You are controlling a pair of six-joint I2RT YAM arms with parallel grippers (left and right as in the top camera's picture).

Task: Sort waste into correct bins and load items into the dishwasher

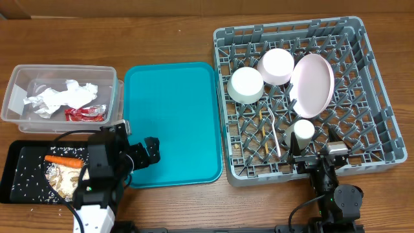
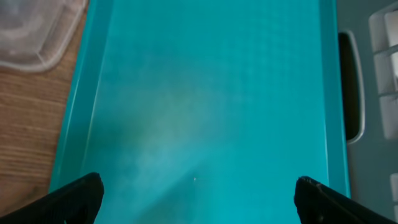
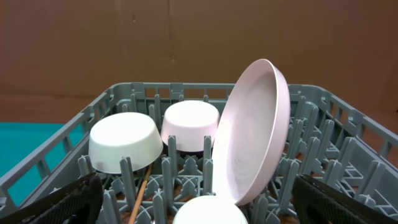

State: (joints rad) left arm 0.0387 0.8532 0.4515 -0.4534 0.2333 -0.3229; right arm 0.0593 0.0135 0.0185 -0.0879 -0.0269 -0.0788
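1. First, found the wooden table (image 1: 187, 207) lying under everything else.
2. Found the grey dish rack (image 1: 291, 26) filling the right side of the table.
3. Saw the teal serving tray (image 1: 171, 110) lying flat in the middle, just left of the rack.
4. Noted the clear tub (image 1: 65, 67) at far left, holding crumpled white napkins (image 1: 61, 96) and, at its near right, the red wrapper (image 1: 85, 114).
5. Noted the black tray (image 1: 19, 175) at near left, just near of the tub. Held beige food scraps (image 1: 61, 178) strewn with white rice, with the orange carrot (image 1: 65, 161) lying along their far edge.
6. Caught the left gripper (image 2: 198, 196) over the near-left part of the teal tray, fingers spread fully apart, gripping nothing.
7. Caught the right gripper (image 3: 198, 202) at the rack's near edge, fingers likewise spread wide, gripping nothing, facing the dishes.
8. Saw the pink plate (image 1: 312, 84) propped on edge and tilted among the pegs, toward the far side of the rack.
9. Counted two white bowls (image 1: 246, 85) side by side among the pegs, just left of the plate.
10. Spotted the white cup (image 1: 303, 131) inside the rack, just near of the plate.
11. Spotted the white fork (image 1: 276, 133) lying on the lattice left of the cup.
12. Made out the chopsticks (image 1: 264, 133) lying just left of the fork.
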